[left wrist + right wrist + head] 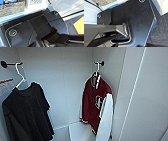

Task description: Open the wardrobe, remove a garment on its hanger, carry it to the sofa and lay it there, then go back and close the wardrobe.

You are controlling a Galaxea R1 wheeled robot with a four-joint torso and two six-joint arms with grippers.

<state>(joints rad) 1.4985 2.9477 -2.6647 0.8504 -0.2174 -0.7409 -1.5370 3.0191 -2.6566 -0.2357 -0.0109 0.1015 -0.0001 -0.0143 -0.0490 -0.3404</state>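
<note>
The wardrobe point(65, 77) stands open in front of me in the head view, its white interior showing. At the inner right hangs the garment point(93, 103), a dark red varsity jacket with white sleeves and a white chest emblem. It hangs on a thin white hanger point(97, 68), hooked over a dark peg point(101, 63). One white sleeve point(106, 119) hangs down in front. No gripper touches the jacket in the head view.
A black T-shirt point(26, 112) on its own white hanger point(19, 74) hangs at the inner left from another dark peg point(5, 64). A white panel point(146, 97) rises along the right. A low white ledge point(77, 130) lies below the jacket.
</note>
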